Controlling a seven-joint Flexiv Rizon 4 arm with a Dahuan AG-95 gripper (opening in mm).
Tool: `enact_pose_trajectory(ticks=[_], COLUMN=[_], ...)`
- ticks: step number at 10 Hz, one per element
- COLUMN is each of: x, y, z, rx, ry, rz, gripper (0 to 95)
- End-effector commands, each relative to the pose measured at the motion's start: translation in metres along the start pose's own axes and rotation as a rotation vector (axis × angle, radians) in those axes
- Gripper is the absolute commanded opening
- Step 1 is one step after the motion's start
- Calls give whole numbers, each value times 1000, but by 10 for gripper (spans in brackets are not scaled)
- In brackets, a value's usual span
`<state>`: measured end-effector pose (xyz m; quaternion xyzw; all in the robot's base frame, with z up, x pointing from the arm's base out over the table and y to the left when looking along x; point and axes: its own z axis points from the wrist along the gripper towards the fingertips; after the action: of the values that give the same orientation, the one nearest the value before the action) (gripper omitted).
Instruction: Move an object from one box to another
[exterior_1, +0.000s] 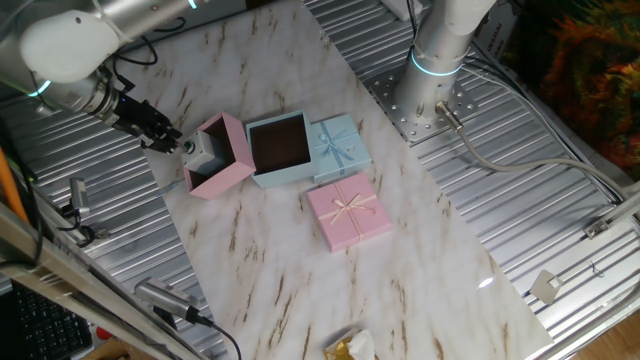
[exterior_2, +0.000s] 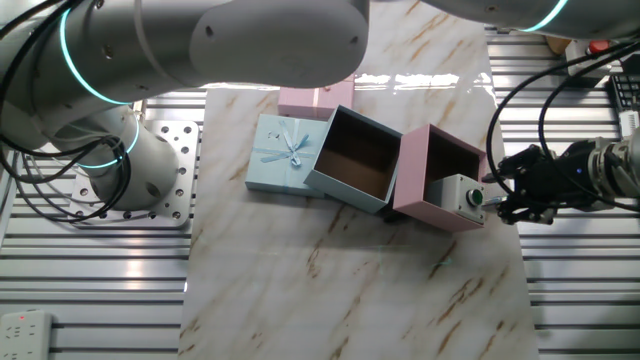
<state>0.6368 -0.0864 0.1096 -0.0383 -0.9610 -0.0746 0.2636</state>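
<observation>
The pink box (exterior_1: 228, 172) (exterior_2: 436, 203) stands askew, touching the light blue box (exterior_1: 279, 146) (exterior_2: 352, 158), whose brown inside holds nothing. The small white object (exterior_1: 203, 150) (exterior_2: 460, 195) with its dark green round part is at the pink box's outer rim, level with the top of the wall. My gripper (exterior_1: 185, 145) (exterior_2: 492, 197) reaches in from the side away from the blue box, and its dark fingers are closed on the object's end. How high the object is above the pink box's floor cannot be told.
A light blue lid with a bow (exterior_1: 341, 143) (exterior_2: 284, 152) lies against the blue box. A pink lid with a cream bow (exterior_1: 348, 211) (exterior_2: 315, 98) lies on the marble board. The arm's base (exterior_1: 432, 80) and cables stand on the ribbed metal table.
</observation>
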Motion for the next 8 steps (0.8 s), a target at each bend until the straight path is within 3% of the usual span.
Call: enact_pose_trajectory(ticks=[1,8], x=[2,9], y=[-1,1], z=[1,5], rx=[-1,4], ry=[-4,-10], rz=[1,7], gripper=[380,380])
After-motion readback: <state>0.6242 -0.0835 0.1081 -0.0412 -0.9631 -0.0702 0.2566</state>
